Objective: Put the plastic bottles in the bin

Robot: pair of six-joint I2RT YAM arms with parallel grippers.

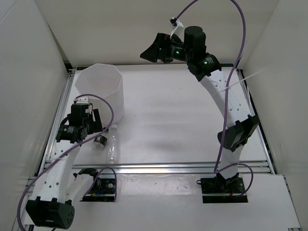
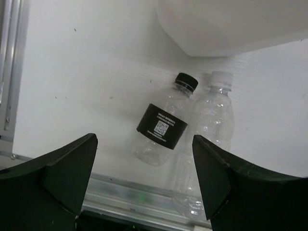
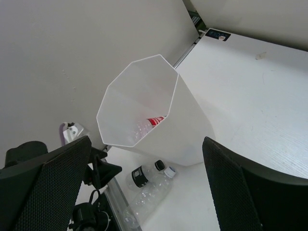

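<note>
My left jaws hang released over the black-capped bottle [image 2: 161, 127] and white-capped bottle [image 2: 211, 115] on the desk [image 1: 183, 120] beside the bin [image 1: 103, 89] — poised to straddle one; right jaws, also released, sit clear far off.

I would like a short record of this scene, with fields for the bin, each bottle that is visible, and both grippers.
bin: upright, far left of the table
red-labelled bottle: inside the bin
dark-labelled bottle: lying on the table beside the bin, black cap
white-capped bottle: lying next to the dark-labelled one
left gripper: open, above the two lying bottles
right gripper: open, raised, empty
</note>
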